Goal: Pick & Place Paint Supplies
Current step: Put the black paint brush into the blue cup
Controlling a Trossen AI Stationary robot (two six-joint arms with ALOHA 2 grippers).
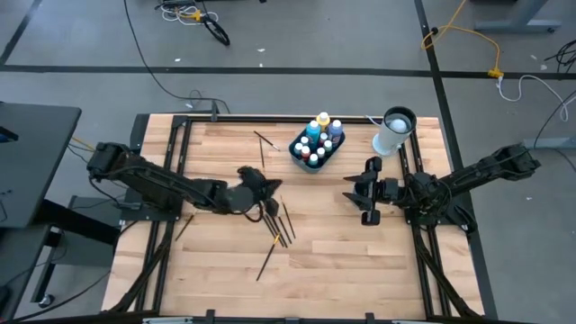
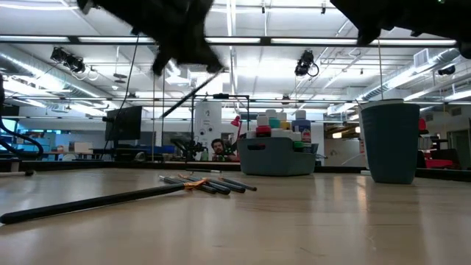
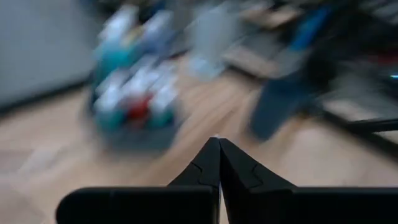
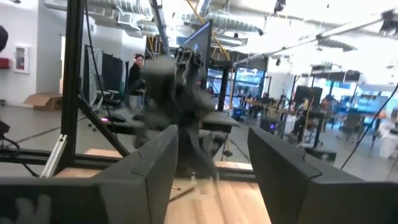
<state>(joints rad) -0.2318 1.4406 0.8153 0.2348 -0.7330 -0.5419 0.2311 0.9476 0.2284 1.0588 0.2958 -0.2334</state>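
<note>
Now your left gripper (image 1: 266, 187) is pinched tight on a brush (image 2: 193, 94), lifted over the loose brushes (image 1: 283, 225) mid-table. Next, likely hand it to the right gripper (image 1: 367, 192), which waits wide, empty.

Two dark, near-black jointed robot arms w/ matte housings. Left gripper (image 3: 219, 144): two black fingers, tapering to a fine point, each w/ a stepped notch on its side, mounted on a flat black bar. Right gripper (image 4: 211, 155): two broad, flat, dark grey fingers w/ slanted tips.
</note>
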